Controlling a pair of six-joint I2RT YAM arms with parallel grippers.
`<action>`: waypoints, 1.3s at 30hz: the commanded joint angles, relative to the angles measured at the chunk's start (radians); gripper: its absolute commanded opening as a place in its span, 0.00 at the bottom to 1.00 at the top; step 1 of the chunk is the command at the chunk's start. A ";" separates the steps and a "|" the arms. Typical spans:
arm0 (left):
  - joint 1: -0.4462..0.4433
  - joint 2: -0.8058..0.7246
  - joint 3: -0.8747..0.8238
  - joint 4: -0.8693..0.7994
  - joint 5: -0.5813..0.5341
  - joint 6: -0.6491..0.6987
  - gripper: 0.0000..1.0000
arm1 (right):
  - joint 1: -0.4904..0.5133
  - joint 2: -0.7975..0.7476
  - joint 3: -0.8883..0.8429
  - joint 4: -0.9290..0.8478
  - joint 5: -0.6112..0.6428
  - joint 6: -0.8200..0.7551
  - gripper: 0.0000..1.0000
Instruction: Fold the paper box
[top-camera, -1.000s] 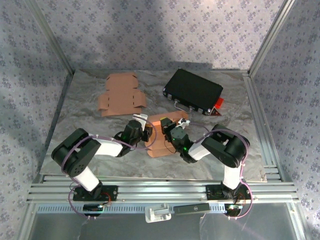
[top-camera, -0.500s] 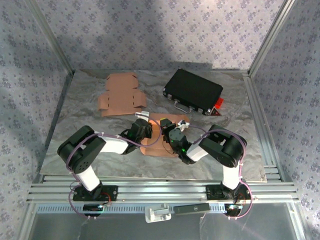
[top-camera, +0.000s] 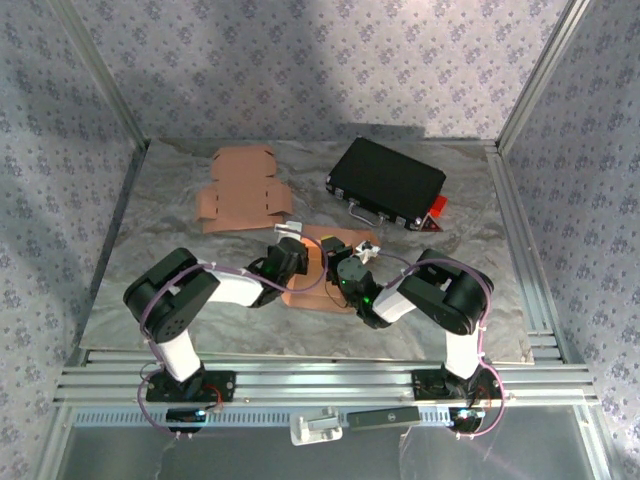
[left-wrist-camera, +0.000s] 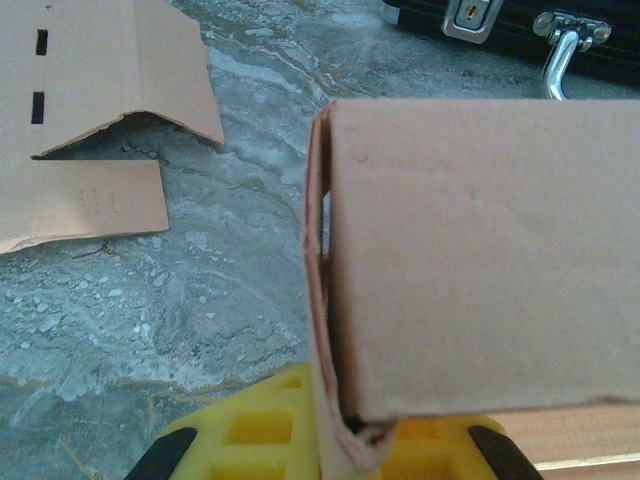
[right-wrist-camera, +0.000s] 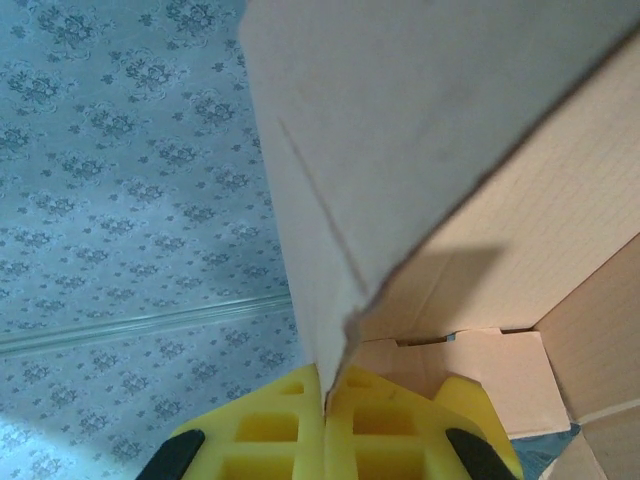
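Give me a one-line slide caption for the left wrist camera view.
Left jaws pinch the edge of a brown paper box over the grey marbled table, flat brown cardboard blank at left.

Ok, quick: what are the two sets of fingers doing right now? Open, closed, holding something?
Left gripper: closed, pinching a wall of the box.
Right gripper: closed, pinching a flap of the box.

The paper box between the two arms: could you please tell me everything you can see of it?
The paper box is plain brown cardboard, partly folded, with its walls raised. It sits on the marbled table, near the front middle. The left tool pinches one upright wall's edge; the right tool pinches a raised flap.
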 joint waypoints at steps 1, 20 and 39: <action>-0.010 0.042 0.022 0.002 0.042 -0.017 0.12 | 0.016 0.016 -0.004 -0.073 -0.041 0.017 0.00; -0.010 -0.053 0.108 -0.335 -0.098 -0.168 0.00 | -0.035 -0.213 0.002 -0.391 -0.120 -0.052 0.53; 0.021 -0.293 0.449 -1.193 -0.037 -0.489 0.00 | -0.207 -0.758 0.531 -1.678 -0.290 -0.717 0.73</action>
